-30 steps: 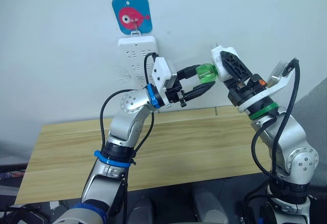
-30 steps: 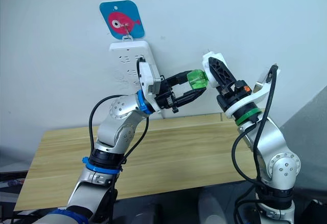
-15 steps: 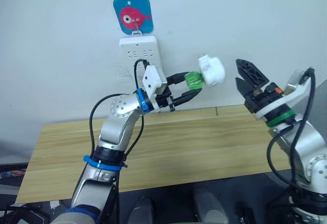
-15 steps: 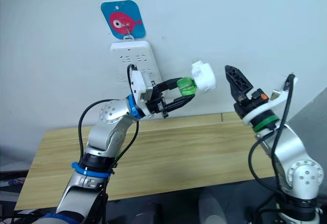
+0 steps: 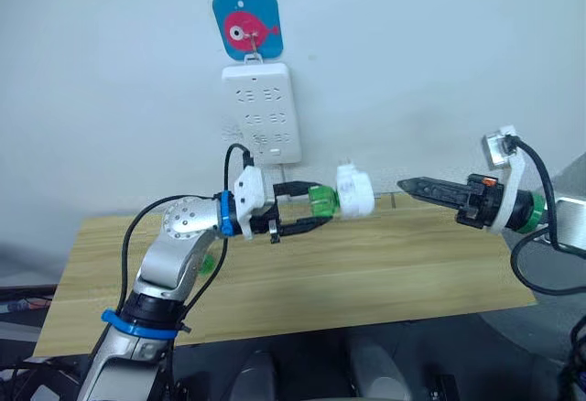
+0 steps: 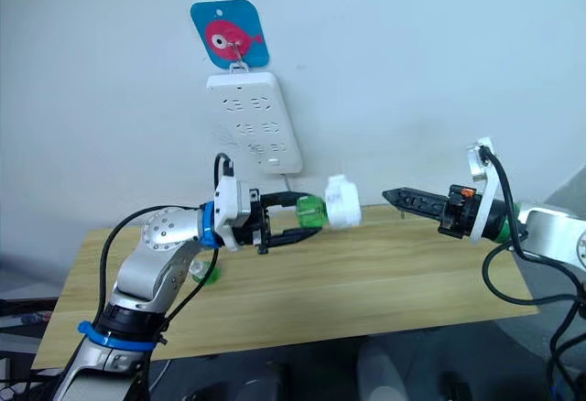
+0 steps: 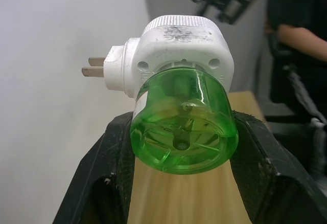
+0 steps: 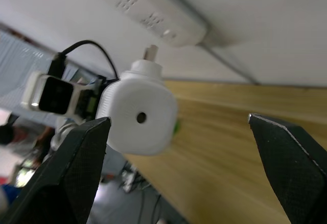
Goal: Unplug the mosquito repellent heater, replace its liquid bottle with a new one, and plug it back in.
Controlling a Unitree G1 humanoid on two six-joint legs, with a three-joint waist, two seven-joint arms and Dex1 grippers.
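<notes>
The left gripper (image 5: 307,211) reaches out level over a wooden table (image 5: 385,264), its two black fingers (image 7: 110,168) clamped on the green bottle (image 5: 322,201) screwed into the white heater (image 5: 353,190). The heater is unplugged and held in the air above the table, below and to the right of the power strip (image 5: 262,113) hanging on the wall under a blue fish hook (image 5: 247,22). Its two plug prongs (image 7: 93,66) stick out bare. The right gripper (image 5: 417,185) points at the heater from the right, a short gap away, fingers spread apart and empty. Another small green object (image 6: 211,273) lies on the table behind the left arm
</notes>
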